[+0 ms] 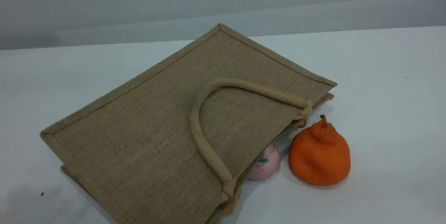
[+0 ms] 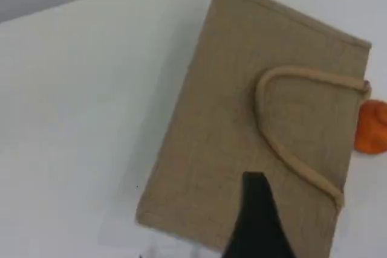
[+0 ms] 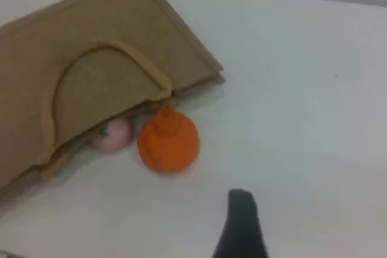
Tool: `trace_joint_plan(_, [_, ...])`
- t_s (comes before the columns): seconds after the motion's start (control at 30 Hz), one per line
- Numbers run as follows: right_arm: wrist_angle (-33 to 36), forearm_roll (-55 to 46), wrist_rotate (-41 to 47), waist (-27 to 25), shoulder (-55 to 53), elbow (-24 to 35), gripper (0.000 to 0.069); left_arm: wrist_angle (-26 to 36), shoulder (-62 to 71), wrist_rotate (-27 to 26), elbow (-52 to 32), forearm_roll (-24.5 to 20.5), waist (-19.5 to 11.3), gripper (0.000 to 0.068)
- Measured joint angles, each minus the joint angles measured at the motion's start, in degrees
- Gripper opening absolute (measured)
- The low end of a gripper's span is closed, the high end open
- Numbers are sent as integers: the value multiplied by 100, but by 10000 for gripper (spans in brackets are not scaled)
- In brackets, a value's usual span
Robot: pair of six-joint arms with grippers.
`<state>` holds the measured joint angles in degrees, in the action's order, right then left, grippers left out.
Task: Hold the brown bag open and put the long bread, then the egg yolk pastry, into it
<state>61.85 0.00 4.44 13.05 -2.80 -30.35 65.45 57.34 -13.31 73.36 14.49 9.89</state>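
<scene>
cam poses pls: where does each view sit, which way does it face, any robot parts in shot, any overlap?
Scene view: fixed, above the table, slanting down at the flat brown bag; no arm shows.
Left wrist view: above the bag; left gripper fingertip at bottom.
Right wrist view: above bare table; right gripper fingertip at bottom.
All share the bag and orange pear-shaped item.

The brown bag [image 1: 156,126] partly hides what seems a pink bun [image 1: 266,164].

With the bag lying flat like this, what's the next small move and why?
Probably lower the left gripper to the bag's upper handle and lift it: the brown bag lies flat, mouth barely gaping, and no long bread is visible yet.
</scene>
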Motion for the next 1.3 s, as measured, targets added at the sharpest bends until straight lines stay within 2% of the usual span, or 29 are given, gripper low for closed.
trace_joint_plan(0.1, [-71,0,-5,0,111,106,482,-188,-774,261,-755,-177,0,449])
trace_joint_plan(0.27, [-109,0,-14,0,105,130,482,-122,-2209,713,-1842,-454,0,449])
trace_joint_plan(0.47, [-99,0,-17,0,105,130,482,-139,-3863,741,-2862,-524,0,449])
trace_joint_plan(0.63, [-91,0,-27,0,102,130,482,-140,-4848,1271,-3556,-921,0,449])
trace_joint_plan(0.7, [-91,0,-27,0,102,130,482,-141,-5045,1426,-3739,-1129,0,449])
trace_joint_plan(0.87, [-88,0,-22,0,102,130,482,-157,-5085,1391,-4167,-1578,0,443])
trace_joint_plan(1.2, [-84,0,-22,-27,102,130,482,-393,-5080,1388,-4452,-1601,0,397])
trace_joint_plan(1.3, [-84,0,-22,-366,102,130,482,-393,-5080,1388,-4452,-1601,0,397])
